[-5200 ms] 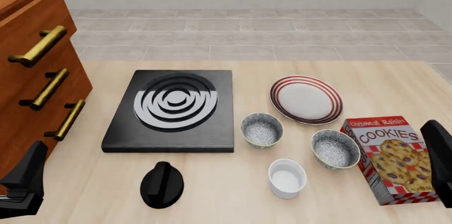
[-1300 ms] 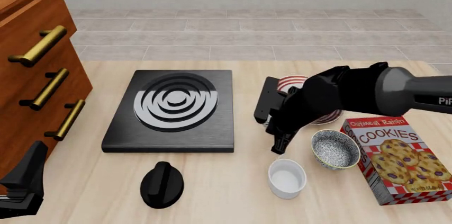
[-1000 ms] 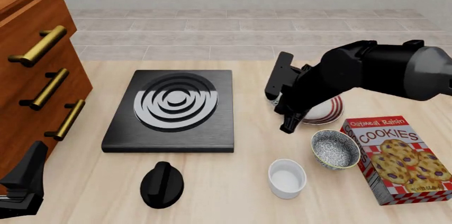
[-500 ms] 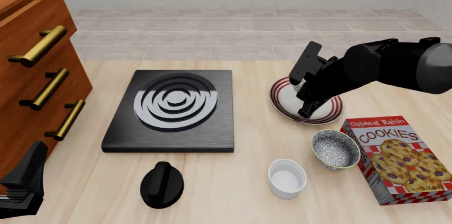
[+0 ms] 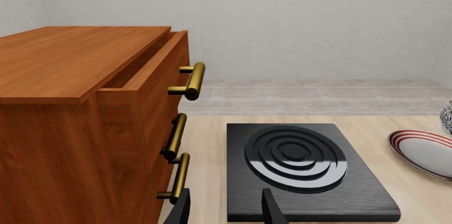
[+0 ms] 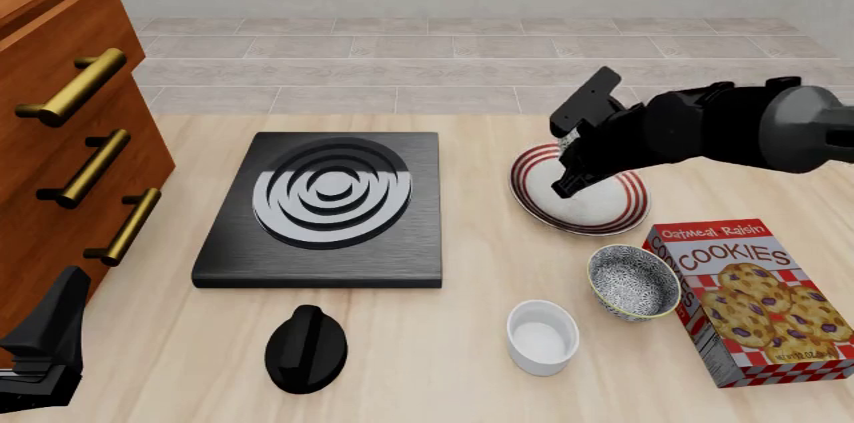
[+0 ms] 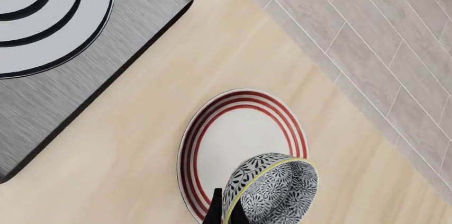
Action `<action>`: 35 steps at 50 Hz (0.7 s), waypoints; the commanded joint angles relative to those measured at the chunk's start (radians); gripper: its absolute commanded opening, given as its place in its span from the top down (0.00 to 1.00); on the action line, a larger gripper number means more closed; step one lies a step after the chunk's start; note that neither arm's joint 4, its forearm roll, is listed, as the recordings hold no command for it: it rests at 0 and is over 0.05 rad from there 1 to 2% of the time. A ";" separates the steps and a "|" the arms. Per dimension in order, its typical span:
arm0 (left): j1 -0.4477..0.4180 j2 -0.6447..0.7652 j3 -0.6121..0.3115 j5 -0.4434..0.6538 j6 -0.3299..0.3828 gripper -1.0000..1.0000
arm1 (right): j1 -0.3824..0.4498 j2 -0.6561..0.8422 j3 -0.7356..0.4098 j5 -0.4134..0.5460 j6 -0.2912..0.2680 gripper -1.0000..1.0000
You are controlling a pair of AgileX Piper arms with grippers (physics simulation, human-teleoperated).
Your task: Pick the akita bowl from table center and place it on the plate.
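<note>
In the right wrist view the akita bowl (image 7: 272,192) hangs tilted over the near part of the plate (image 7: 236,139), its dark patterned outside and yellow rim showing. My right gripper (image 7: 227,214) is shut on the bowl's rim. From the front, the right gripper (image 6: 569,169) sits above the red-striped plate (image 6: 617,218), and the arm hides most of the bowl. I cannot tell whether the bowl touches the plate. My left gripper (image 5: 226,211) is open and holds nothing, low at the table's near left corner (image 6: 40,343).
A look-alike speckled bowl (image 6: 634,281), a white cup-like bowl (image 6: 543,336) and a cookies box (image 6: 754,298) stand near the front right. The black stove slab (image 6: 327,205) lies left of the plate, with a black knob (image 6: 307,348) in front. A wooden dresser (image 6: 67,143) fills the left.
My right arm came in, took the akita bowl from the table's center and carried it back and to the right over the plate. The left arm has stayed still.
</note>
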State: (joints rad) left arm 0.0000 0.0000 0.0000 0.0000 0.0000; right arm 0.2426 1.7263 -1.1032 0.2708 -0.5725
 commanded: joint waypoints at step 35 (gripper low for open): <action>0.000 0.000 0.000 0.000 0.000 0.00 | -0.023 0.203 -0.095 0.012 0.147 1.00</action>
State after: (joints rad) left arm 0.0000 0.0000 0.0000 0.0000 0.0000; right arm 0.2270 1.8909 -1.1695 0.2629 -0.4554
